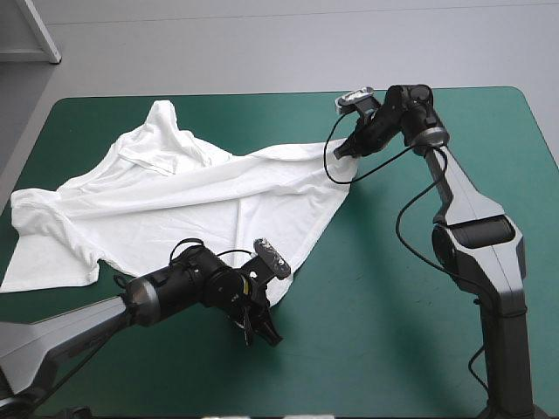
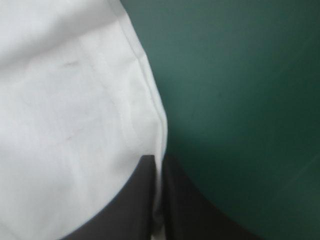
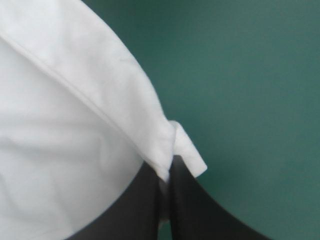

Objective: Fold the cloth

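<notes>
T-shirt (image 1: pixel 192 205) is light and limp, and it'll sag, so you keep to the hem corners. Left gripper (image 2: pixel 159 165) and right gripper (image 3: pixel 169 167) both pinch its edge.

T-shirt (image 1: pixel 201 201): plain white throughout, hems and seams the same white, creases shaded pale grey; two faint reddish streaks (image 2: pixel 72 63) show on it in the left wrist view. Table cover (image 1: pixel 376 349): uniform teal-green. Fingers (image 2: pixel 135 210) of the left gripper (image 2: pixel 159 165) and of the right gripper (image 3: pixel 169 167): plain black. Arms (image 1: pixel 467 205): pale silver-grey and black, with a silver-grey band at each wrist.
</notes>
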You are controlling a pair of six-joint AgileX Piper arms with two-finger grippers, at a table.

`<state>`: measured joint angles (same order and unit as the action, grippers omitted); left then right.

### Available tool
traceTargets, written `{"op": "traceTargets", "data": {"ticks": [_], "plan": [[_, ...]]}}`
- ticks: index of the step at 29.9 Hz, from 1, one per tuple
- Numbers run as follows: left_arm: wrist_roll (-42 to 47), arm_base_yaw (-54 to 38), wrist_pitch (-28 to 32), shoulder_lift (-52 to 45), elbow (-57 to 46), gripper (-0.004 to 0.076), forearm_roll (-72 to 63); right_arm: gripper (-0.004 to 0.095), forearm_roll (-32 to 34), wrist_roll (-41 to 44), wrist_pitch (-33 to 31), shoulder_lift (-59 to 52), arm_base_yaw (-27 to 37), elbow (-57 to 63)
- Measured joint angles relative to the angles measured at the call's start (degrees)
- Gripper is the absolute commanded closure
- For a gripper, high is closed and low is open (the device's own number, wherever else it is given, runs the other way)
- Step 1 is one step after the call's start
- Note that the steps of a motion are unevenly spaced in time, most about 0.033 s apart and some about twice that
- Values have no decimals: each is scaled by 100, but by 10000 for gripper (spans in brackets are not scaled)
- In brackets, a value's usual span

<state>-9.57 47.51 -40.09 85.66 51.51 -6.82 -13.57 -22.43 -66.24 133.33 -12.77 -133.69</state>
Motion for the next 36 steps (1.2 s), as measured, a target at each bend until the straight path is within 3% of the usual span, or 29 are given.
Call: {"op": "traceTargets", "data": {"ticks": [5,9,15,20,30,36], "plan": [[273,0,335,-530,79,705,156,916,-524,12,-204,-846,-11,-65],[900,0,376,-889,426,705,1324,915,-608,-7,-237,-1404,-23,-71],[1362,0,-3,-1047,1641,705,3503,916,-622,-51,-116,-2375,-23,-71],[1397,-241,98,-1035,2688,704,4551,916,-691,-59,67,-3125,-23,-82],[147,-2368,372,-927,4627,701,3423,916,-726,-121,167,-4143,-23,-101],[-584,-2794,278,-852,6108,701,2844,920,-786,-159,704,-4798,-23,-101]]}}
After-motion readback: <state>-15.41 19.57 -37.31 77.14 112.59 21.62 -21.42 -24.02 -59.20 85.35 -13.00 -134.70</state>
